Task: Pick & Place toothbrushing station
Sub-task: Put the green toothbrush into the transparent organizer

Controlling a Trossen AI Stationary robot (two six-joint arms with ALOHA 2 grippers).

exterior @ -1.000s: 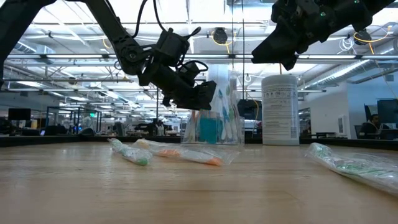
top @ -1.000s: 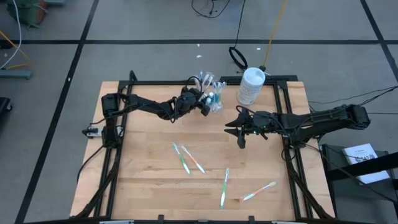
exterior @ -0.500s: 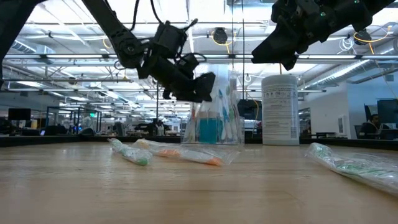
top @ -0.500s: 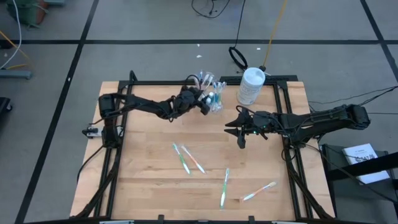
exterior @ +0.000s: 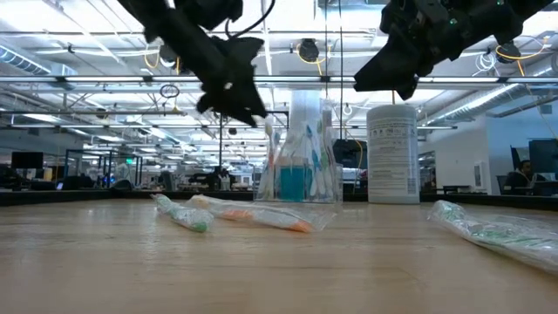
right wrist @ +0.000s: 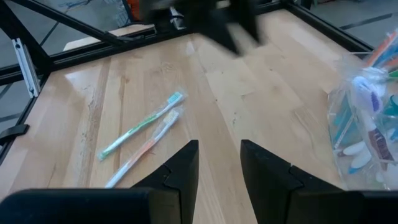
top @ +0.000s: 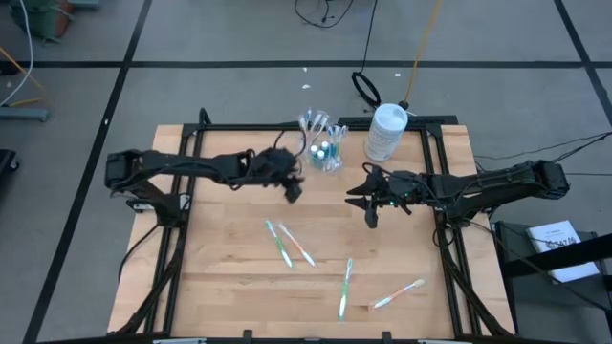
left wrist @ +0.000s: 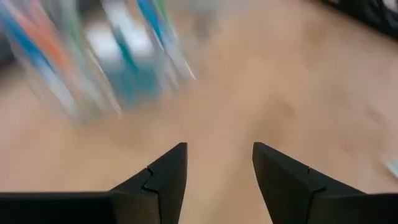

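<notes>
Left gripper (top: 295,189) open, clear of holder (top: 322,153)

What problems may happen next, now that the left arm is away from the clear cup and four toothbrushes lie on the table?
1. The clear cup stands right beside the white bottle; a reaching arm might knock either one.
2. Two toothbrushes lie close together, so the left gripper, jaws open, may catch both.
3. The right gripper hangs over the middle of the table and could block the left arm.

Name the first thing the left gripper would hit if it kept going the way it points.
Probably the bare table top: the open left gripper points roughly that way, toothbrush holder off to the side; depth is unclear.
</notes>
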